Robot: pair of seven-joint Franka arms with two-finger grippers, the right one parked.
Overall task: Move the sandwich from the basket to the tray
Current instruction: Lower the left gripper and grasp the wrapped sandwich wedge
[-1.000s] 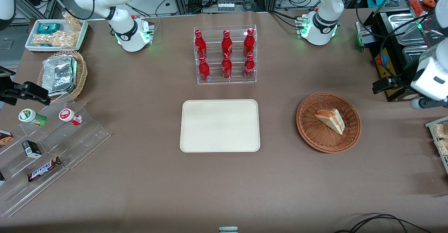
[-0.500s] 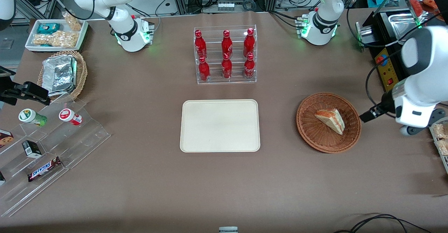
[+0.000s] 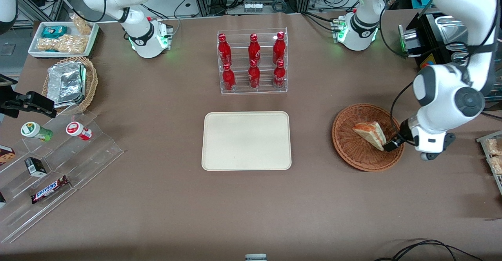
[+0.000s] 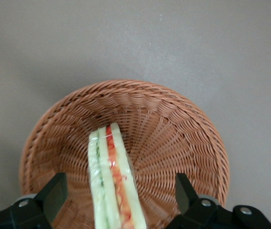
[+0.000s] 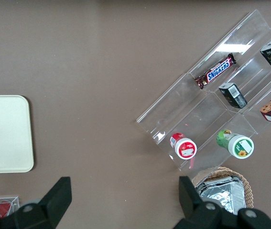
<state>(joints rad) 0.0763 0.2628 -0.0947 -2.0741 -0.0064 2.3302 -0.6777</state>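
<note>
The left arm's claw has swung in from the surface's edge and now hangs spread wide over the round reddish-brown wicker basket, straddling the triangular wrapped sandwich lying inside; a grasp looks imminent. Toward the middle, the flat cream rectangular tray waits empty on the brown surface. Farther off stands a clear rack of red bottles.

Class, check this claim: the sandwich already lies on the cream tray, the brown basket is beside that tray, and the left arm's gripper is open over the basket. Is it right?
One detail is wrong. The sandwich is not on the tray; it lies in the basket, as the front view shows. The rest holds: the basket is beside the tray, and the left wrist view shows the gripper open over the basket, a finger on either side of the sandwich.
</note>
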